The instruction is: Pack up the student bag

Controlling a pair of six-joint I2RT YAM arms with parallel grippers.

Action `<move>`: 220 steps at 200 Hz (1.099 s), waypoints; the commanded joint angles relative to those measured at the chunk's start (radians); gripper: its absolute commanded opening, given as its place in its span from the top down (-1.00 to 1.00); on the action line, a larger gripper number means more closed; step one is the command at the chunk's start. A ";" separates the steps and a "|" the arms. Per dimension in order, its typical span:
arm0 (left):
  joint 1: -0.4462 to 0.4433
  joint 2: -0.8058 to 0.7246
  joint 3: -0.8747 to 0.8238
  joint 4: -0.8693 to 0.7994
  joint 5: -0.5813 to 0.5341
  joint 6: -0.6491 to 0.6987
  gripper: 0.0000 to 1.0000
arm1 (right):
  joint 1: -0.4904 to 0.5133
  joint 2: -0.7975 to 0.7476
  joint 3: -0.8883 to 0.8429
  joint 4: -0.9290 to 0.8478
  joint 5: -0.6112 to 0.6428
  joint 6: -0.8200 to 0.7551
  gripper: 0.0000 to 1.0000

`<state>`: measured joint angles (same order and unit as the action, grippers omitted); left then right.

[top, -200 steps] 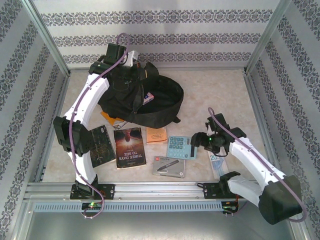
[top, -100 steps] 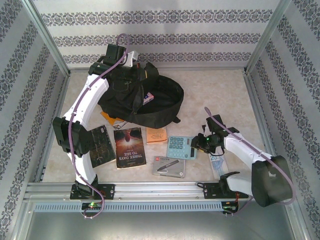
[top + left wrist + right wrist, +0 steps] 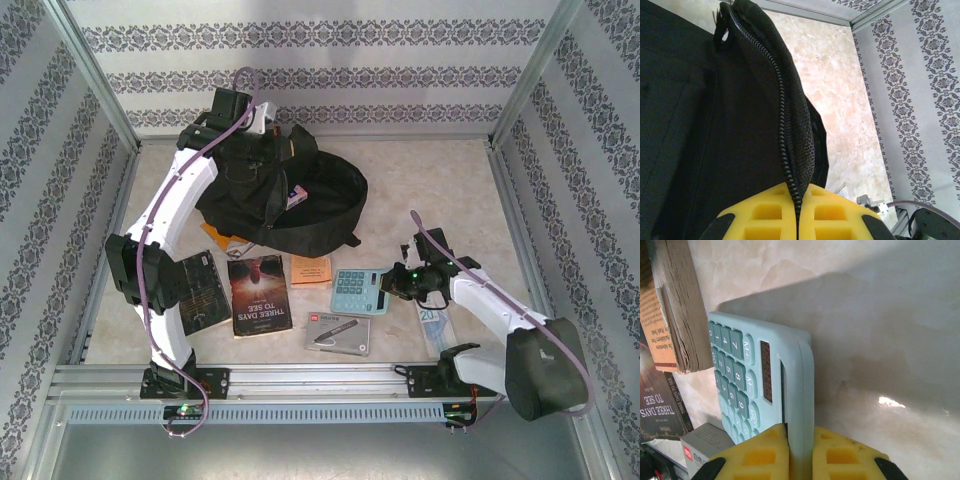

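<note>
The student bag (image 3: 300,200) lies on the table (image 3: 440,190), toward 11 o'clock from the table's middle. The left gripper (image 3: 798,212) is closed tight on the zipper edge of the bag. The right gripper (image 3: 800,450) is almost closed and pinches the edge of the teal calculator (image 3: 740,380), at 5 o'clock from the bag, just beside a small orange book (image 3: 675,305).

A pale marbled cream bench (image 3: 440,190) is boxed in by walls papered white with grey damask bands. The back wall (image 3: 320,60) rises just beyond the left gripper (image 3: 268,128), and a side wall (image 3: 590,180) stands off to the right of the right gripper (image 3: 388,285). Aluminium posts (image 3: 95,75) mark the corners. A bright glint (image 3: 888,401) lies on the bench near the right gripper.
</note>
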<state>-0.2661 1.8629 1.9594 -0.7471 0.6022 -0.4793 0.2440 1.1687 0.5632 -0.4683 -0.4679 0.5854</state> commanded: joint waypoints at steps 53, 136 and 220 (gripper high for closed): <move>0.010 -0.016 0.067 -0.005 0.027 0.016 1.00 | -0.024 -0.211 0.205 -0.233 0.222 0.027 1.00; 0.011 -0.035 0.085 -0.014 0.010 0.031 1.00 | -0.013 -0.029 0.660 -0.210 0.172 0.080 1.00; 0.008 -0.036 0.091 -0.003 0.020 0.020 1.00 | 0.098 0.469 0.988 -0.174 0.151 0.285 1.00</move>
<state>-0.2661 1.8633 2.0014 -0.7773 0.5983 -0.4755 0.3138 1.5341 1.4605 -0.6685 -0.2832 0.7856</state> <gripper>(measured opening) 0.061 0.115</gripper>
